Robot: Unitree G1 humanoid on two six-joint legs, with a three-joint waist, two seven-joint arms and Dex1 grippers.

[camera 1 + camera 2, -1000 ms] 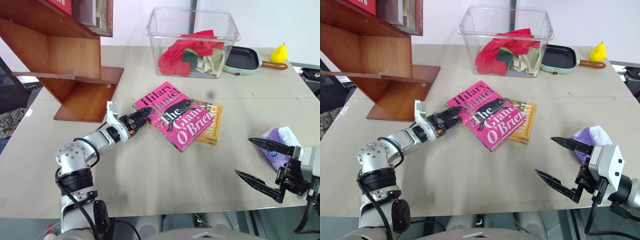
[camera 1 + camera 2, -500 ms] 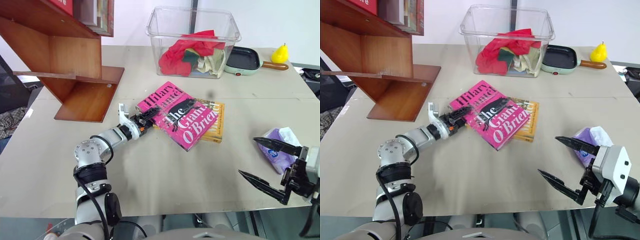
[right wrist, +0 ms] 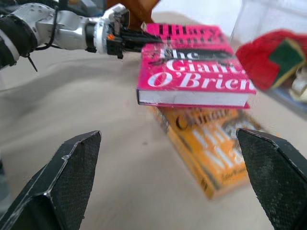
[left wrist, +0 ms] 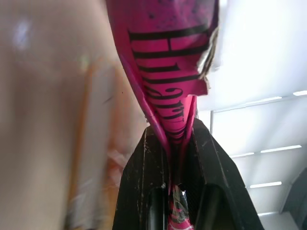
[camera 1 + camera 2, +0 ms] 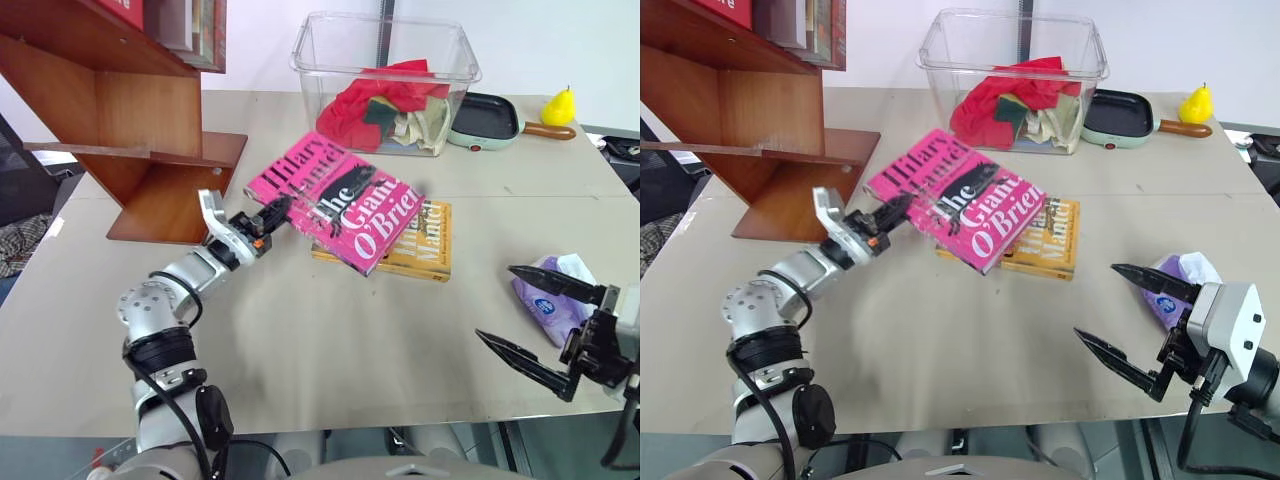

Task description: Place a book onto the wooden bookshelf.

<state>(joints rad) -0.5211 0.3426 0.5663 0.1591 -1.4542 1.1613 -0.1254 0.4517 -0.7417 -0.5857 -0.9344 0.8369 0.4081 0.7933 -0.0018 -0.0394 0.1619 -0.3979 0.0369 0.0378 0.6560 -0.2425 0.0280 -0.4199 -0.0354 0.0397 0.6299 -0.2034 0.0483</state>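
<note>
On the far left stands the wooden bookshelf [image 5: 150,130], with slanted boards and a few books already leaning on its top board. It is just up and to the left of the left hand [image 5: 268,213]. That hand has its two black fingers squeezed tight on one corner of the book [image 5: 335,198], the pink one with the big white and black words. The book is held up in the air past the hand's tips, off the desk [image 5: 300,340], and it tilts a little. Under the far side of the pink book, a yellow-orange book [image 5: 415,250] lies flat on the desk. I think the step now is carrying: the book is picked up but not on the shelf yet. The next move looks like a swing to the left and up, toward an open board, and then letting go gently. The hand grips only a corner, so the book may droop or slip if it moves too fast. Farther back from the hand sits a clear plastic bin [image 5: 385,50]. Inside it are bunched-up cloths, a red one on top with green and pale ones beside it. To the right of the bin is a small black pan [image 5: 487,115] and a yellow pear [image 5: 560,105]. Way over on the right, the right hand [image 5: 535,325] has its fingers spread wide apart and holds nothing. Just beside it lies a purple packet [image 5: 550,290].
</note>
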